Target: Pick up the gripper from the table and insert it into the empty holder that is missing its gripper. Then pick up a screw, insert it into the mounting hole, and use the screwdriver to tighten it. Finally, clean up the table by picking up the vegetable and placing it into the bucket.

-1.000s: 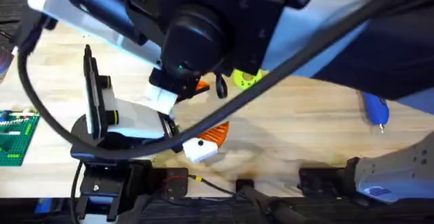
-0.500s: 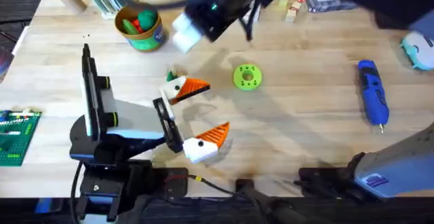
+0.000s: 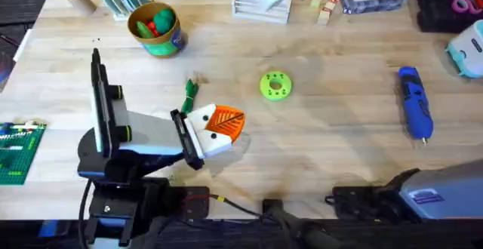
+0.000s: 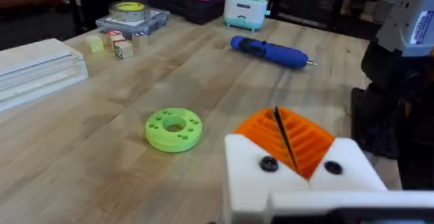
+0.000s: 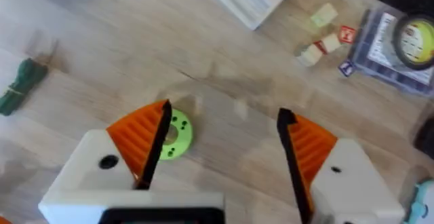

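Left gripper (image 3: 224, 122) low over the table (image 3: 332, 151), fingers pressed together, nothing between. Right gripper (image 5: 224, 159) high above, fingers spread wide, empty. Screwdriver (image 3: 415, 113) lies at far right; bucket (image 3: 155, 29) far left, vegetable (image 3: 189, 96) beside left gripper

One blue screwdriver (image 3: 416, 113) lies on the table (image 3: 332, 136) — and one lime-green disc (image 3: 275, 84). One bucket (image 3: 155, 29) holds what look like two items, one green, one red — hard to tell. One dark green vegetable (image 3: 189, 94). Four small wooden blocks (image 3: 323, 9). One white stack (image 3: 261, 4).
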Action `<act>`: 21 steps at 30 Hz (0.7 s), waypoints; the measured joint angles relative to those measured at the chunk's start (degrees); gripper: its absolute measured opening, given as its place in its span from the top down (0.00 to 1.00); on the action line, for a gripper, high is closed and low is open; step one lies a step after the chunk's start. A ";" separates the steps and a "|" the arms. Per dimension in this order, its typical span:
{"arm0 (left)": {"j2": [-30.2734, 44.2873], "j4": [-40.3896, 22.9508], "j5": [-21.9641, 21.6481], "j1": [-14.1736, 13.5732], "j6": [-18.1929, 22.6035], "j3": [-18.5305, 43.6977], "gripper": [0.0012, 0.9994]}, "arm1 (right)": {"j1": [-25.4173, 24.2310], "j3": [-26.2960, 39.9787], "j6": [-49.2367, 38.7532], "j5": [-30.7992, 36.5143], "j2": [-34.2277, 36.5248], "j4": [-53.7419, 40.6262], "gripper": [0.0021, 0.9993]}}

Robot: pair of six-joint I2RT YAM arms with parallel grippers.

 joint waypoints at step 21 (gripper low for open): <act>0.00 0.00 0.01 0.00 0.02 0.00 0.99 | -33.90 -18.64 0.98 -4.26 -28.51 -5.44 0.01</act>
